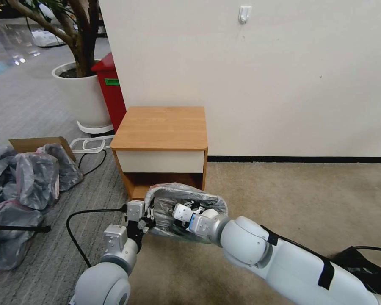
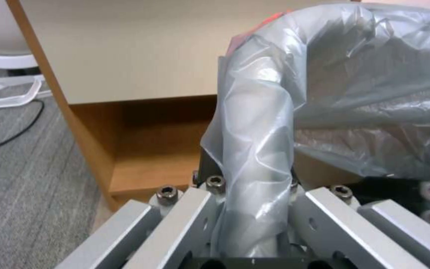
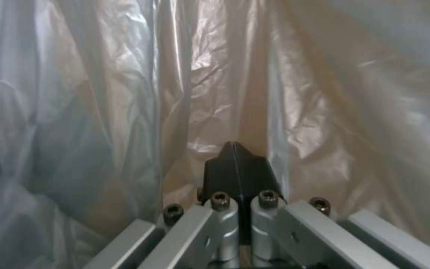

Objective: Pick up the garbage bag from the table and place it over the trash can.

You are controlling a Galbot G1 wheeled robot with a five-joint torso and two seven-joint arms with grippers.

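Note:
The garbage bag (image 1: 173, 190) is held open above the floor in front of the table (image 1: 161, 123), its mouth facing me. My left gripper (image 1: 147, 216) is at the bag's left rim. In the left wrist view a rolled band of the bag (image 2: 255, 149) runs between the fingers of the left gripper (image 2: 250, 175), which is shut on it. My right gripper (image 1: 192, 208) reaches inside the bag's mouth. In the right wrist view the right gripper (image 3: 237, 157) has its black pads together against the film (image 3: 100, 93). No trash can is in view; a beige tint shows through the film.
A pile of grey bags (image 1: 25, 186) and a cardboard box (image 1: 38, 144) lie on the left floor, with a black cable (image 1: 76, 228) near my left arm. A red bin (image 1: 112, 89) and white planter (image 1: 82, 93) stand behind. A black bag (image 1: 368, 267) lies at right.

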